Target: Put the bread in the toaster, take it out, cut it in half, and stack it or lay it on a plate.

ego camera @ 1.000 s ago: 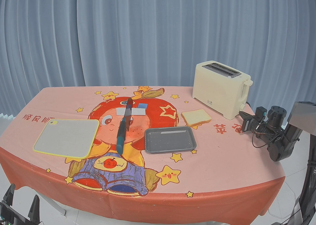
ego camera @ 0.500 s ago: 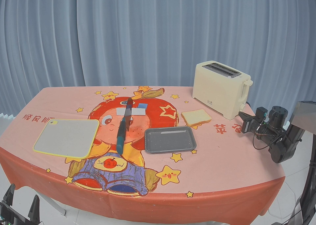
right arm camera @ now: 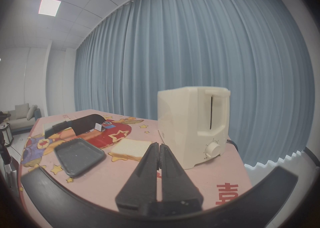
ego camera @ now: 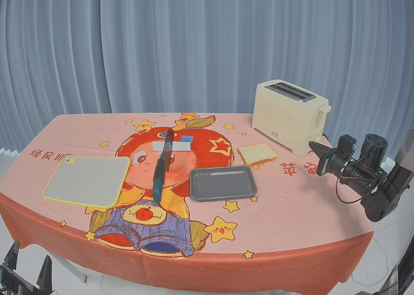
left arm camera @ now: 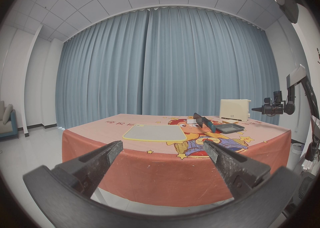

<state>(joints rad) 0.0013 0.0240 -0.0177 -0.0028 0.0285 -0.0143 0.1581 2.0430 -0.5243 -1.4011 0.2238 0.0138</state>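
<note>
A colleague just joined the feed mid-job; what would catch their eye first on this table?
The cream toaster at the far right of the table stands out first, the bread slice lying flat beside it and the shut right gripper hanging near its lever side. Next, the knife at the centre, blade propped on a small white block, between the cutting board and the grey tray.

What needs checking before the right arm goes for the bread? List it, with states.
1. The bread lies flat on the table, nothing on it: ok.
2. The toaster has its slots free at the top: ok.
3. The lever is up: ok.
4. The right gripper has its fingers open for the grasp: not ok, shut.
5. The right gripper is above the bread: not ok, it hangs beside the toaster.
6. The left gripper is clear of the table: ok.
</note>
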